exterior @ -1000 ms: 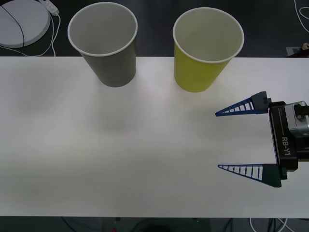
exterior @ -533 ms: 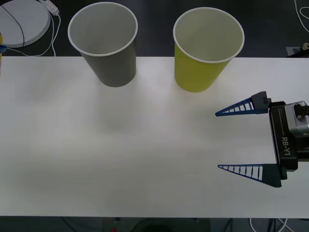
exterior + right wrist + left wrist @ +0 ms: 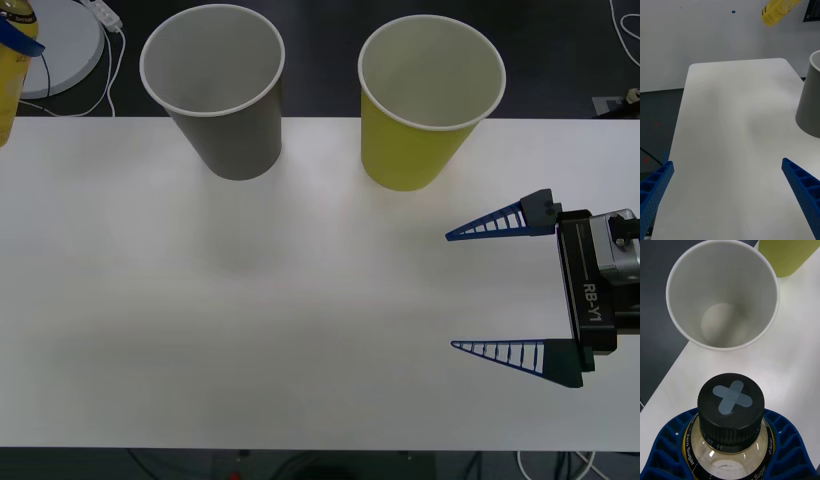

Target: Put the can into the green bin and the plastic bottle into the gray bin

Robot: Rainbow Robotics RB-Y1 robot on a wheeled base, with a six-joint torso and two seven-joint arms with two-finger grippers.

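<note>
My left gripper [image 3: 730, 444] is shut on the plastic bottle [image 3: 731, 405], its blue fingers [image 3: 666, 442] wrapped around the yellow body below the dark cap. The bottle [image 3: 8, 75] hangs in the air at the table's far left corner, left of the gray bin [image 3: 213, 90]. From the left wrist view the gray bin [image 3: 722, 292] stands open just ahead of the bottle, with nothing inside. The green bin [image 3: 430, 100] stands to the gray bin's right. My right gripper [image 3: 500, 290] rests open over the table's right side. The can is out of view.
A white table [image 3: 300, 300] carries both bins along its far edge. A white round disc [image 3: 55, 45] with a cable lies on the floor beyond the far left corner. In the right wrist view the bottle [image 3: 777, 11] hovers beyond the table's far end.
The bottle held in my left gripper has come into the front view's top left corner, rising and moving toward the gray bin. The right arm has not moved.
</note>
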